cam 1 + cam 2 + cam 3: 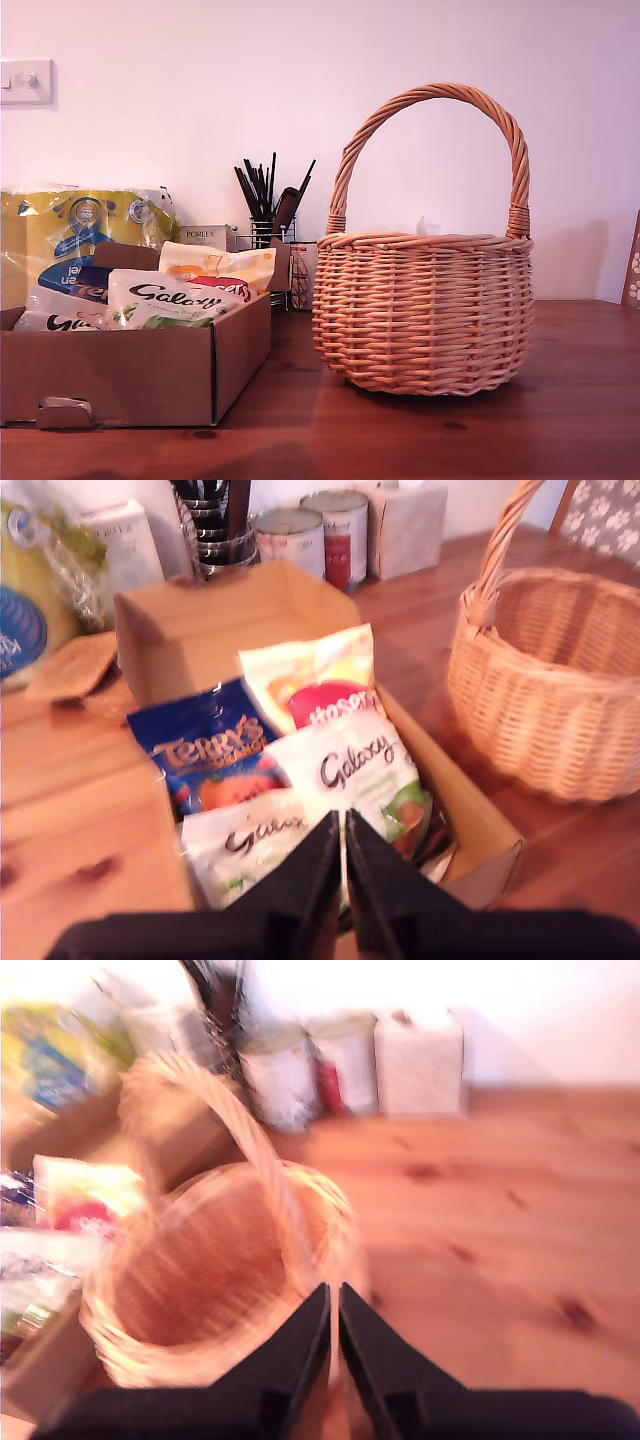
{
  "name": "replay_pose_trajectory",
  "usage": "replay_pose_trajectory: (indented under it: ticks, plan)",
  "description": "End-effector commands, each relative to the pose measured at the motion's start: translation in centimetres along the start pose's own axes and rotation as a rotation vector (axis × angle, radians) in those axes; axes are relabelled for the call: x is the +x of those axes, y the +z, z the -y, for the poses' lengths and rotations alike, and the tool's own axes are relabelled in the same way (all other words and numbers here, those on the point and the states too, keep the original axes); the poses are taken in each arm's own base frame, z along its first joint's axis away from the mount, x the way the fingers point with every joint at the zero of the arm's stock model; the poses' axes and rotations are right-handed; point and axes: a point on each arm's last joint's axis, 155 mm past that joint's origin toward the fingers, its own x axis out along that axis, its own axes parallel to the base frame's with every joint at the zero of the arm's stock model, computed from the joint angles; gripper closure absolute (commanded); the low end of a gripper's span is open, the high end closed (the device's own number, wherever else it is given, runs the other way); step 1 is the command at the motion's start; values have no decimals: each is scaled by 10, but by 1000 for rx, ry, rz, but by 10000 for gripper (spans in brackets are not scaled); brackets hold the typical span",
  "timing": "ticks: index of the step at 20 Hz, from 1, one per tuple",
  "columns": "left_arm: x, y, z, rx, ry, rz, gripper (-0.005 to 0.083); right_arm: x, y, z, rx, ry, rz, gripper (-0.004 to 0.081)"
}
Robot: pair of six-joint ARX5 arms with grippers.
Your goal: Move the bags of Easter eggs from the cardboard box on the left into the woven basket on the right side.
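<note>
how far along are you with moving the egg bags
Nothing is done yet: the woven basket looks empty. Nothing is in hand either; my first hand hovers shut over the cardboard box, and my second hand is shut above the basket. Every visible bag, including the Galaxy bag and Terry's bag, is left.

exterior view: low, table-level, side-on, facing the wall.
first wrist view: high, angled down over the cardboard box (300,670), close.
second wrist view: above the woven basket (215,1280), blurred.
shared: box, basket (425,310), tins.
</note>
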Motion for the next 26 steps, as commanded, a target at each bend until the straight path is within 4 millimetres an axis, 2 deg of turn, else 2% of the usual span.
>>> replay_pose_trajectory:
  ticks: [1, 4, 6, 8, 12, 14, 16, 18, 20, 22, 25, 26]
  plan:
    - [1, 3, 10, -9, -55, 23, 793, 3, 2, -12, -1, 67, 24, 783]
    - [-2, 13, 35, -3, -190, 59, 793, 1, 6, -34, 21, 187, 35, 783]
    - [-4, 7, 52, 8, -277, 31, 793, 1, -1, -56, 40, 307, -4, 783]
    - [-4, -2, 58, 34, -306, -12, 793, 2, -10, -78, 32, 407, -52, 783]
    - [-14, -7, 60, 137, -313, -127, 793, 2, -33, -119, -86, 555, -131, 783]
    - [-15, -5, 47, 266, -256, -173, 793, 3, -46, -137, -154, 604, -167, 783]
    - [-13, -3, 43, 440, -259, -197, 793, 2, -59, -153, -203, 660, -204, 783]
    - [-6, -5, 42, 563, -281, -203, 787, 4, -63, -165, -184, 703, -228, 783]
    - [7, -17, 41, 596, -316, -256, 706, 6, -64, -172, -175, 723, -234, 783]
    - [21, -32, 40, 593, -350, -322, 575, 9, -69, -175, -183, 724, -252, 783]
    - [48, -39, 35, 582, -356, -352, 545, 9, -71, -175, -181, 726, -260, 783]
    - [58, -40, 33, 522, -341, -362, 496, 9, -72, -175, -180, 725, -266, 783]
